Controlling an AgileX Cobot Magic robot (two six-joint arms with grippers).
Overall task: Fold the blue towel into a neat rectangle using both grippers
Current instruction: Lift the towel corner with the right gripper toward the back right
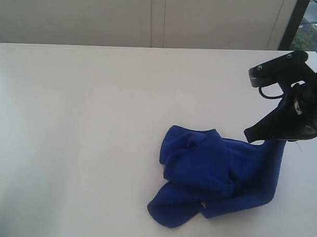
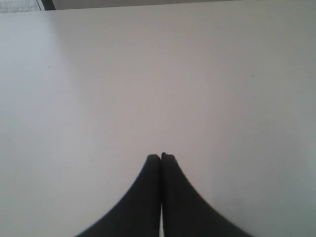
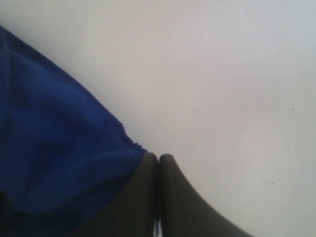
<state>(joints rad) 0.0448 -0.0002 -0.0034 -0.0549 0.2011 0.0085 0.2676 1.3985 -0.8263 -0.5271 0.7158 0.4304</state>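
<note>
The blue towel (image 1: 208, 172) lies crumpled in a heap on the white table (image 1: 85, 121), right of the middle and near the front. Its right part runs up under my right gripper (image 1: 250, 135), which hangs at the towel's far right end. In the right wrist view that gripper (image 3: 158, 156) is shut, its tips pinched on the towel's edge with a sliver of blue showing between them; they hold that edge up off the table. My left gripper (image 2: 161, 156) is shut over bare table and holds nothing. It does not show in the exterior view.
The table's far edge meets a pale panelled wall (image 1: 151, 19). A dark window frame (image 1: 294, 22) stands at the back right, behind the right arm. Bare tabletop spreads left of the towel.
</note>
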